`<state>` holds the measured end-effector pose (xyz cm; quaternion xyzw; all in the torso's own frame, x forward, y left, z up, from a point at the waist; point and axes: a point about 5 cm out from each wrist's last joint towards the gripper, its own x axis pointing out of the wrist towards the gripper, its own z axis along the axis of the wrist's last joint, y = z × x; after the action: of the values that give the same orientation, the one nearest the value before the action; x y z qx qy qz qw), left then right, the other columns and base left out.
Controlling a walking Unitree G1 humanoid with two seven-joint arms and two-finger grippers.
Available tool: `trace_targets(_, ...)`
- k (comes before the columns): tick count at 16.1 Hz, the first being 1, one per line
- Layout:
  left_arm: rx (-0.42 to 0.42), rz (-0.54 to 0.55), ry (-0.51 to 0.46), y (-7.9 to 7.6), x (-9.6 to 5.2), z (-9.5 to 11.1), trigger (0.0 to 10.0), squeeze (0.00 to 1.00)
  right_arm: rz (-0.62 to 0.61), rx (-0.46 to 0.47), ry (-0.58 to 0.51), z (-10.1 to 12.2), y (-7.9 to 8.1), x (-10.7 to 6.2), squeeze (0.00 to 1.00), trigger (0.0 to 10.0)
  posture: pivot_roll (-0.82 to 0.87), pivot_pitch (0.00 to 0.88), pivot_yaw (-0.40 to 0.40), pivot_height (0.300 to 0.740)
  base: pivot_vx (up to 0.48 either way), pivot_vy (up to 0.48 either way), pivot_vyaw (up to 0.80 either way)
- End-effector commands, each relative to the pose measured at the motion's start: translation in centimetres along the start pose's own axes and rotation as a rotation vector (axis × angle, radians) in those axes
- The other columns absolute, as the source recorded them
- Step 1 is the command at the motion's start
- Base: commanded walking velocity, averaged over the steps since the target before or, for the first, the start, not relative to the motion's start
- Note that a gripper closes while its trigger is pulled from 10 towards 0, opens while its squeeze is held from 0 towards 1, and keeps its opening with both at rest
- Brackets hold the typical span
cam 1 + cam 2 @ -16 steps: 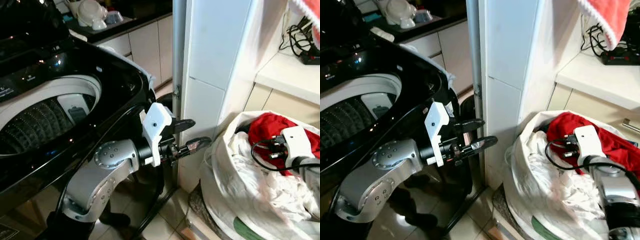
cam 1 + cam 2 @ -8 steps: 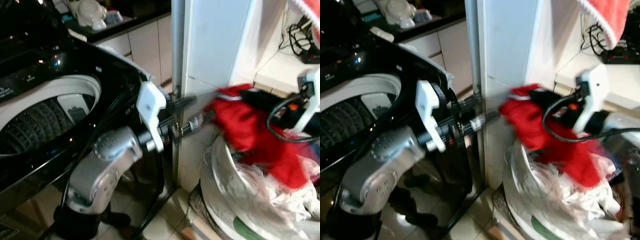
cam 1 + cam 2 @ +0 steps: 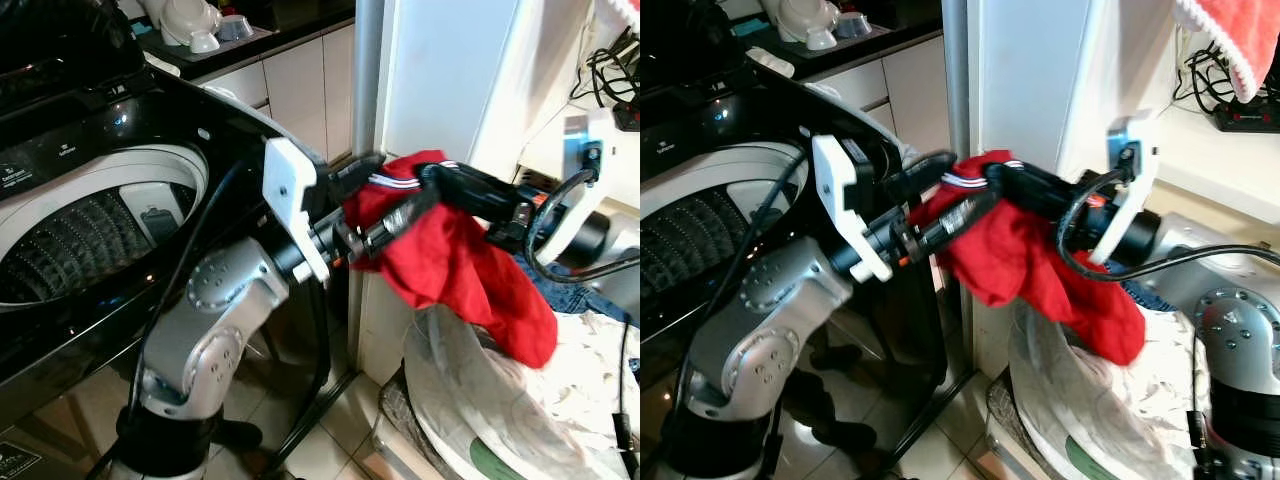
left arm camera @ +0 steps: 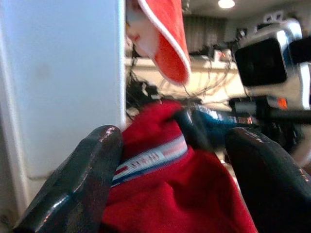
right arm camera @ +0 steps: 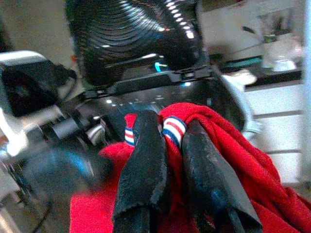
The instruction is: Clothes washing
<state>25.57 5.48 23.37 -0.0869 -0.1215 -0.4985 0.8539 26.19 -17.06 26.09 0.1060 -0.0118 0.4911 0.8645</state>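
A crumpled white laundry bag sits at five o'clock. Above it the right gripper pinches the striped collar of a soft red shirt, which hangs in folds at centre. At nine o'clock of the shirt, the left gripper stands spread around that collar. The ribbed washer drum lies at ten o'clock.

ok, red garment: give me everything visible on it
The red garment looks like soft knit fabric with a red, white and blue striped trim band at its top edge. It hangs crumpled in mid-air between the washing machine and the white laundry bag, its lower end drooping to just above the bag. The right gripper is pinched shut on the trim. The left gripper has open fingers either side of the cloth's top.
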Motion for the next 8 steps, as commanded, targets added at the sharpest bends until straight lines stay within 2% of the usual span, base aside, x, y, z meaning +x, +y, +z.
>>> trace_targets(1,-0.007,-0.037,0.043,-0.5,-0.1,-0.6,10.0,0.0,0.049,-0.02,-0.024,0.8,1.0,0.6,0.0,0.0,-0.09,0.0,0.085,0.74,0.0,0.0,0.0)
trace_targets(4,0.047,0.028,0.086,0.2,0.0,-1.3,10.0,0.0,0.07,-0.008,-0.054,1.2,1.5,0.8,0.0,0.0,-0.09,0.0,0.09,0.74,0.0,0.0,0.0)
trace_targets(6,0.037,0.03,0.079,0.4,-0.1,-1.2,10.0,0.0,0.071,-0.003,-0.063,1.5,1.6,0.7,0.0,0.0,-0.09,0.0,0.09,0.74,0.0,0.0,0.0)
trace_targets(7,0.024,0.037,0.066,0.5,-0.2,-1.0,4.0,0.0,0.068,-0.001,-0.061,1.5,1.6,0.7,0.0,0.0,-0.09,0.0,0.09,0.74,0.0,0.0,0.0)
trace_targets(8,0.017,0.042,0.059,0.6,-0.2,-0.9,0.0,0.0,0.065,0.002,-0.06,1.5,1.6,0.7,0.0,0.0,-0.09,0.0,0.09,0.74,0.0,0.0,0.0)
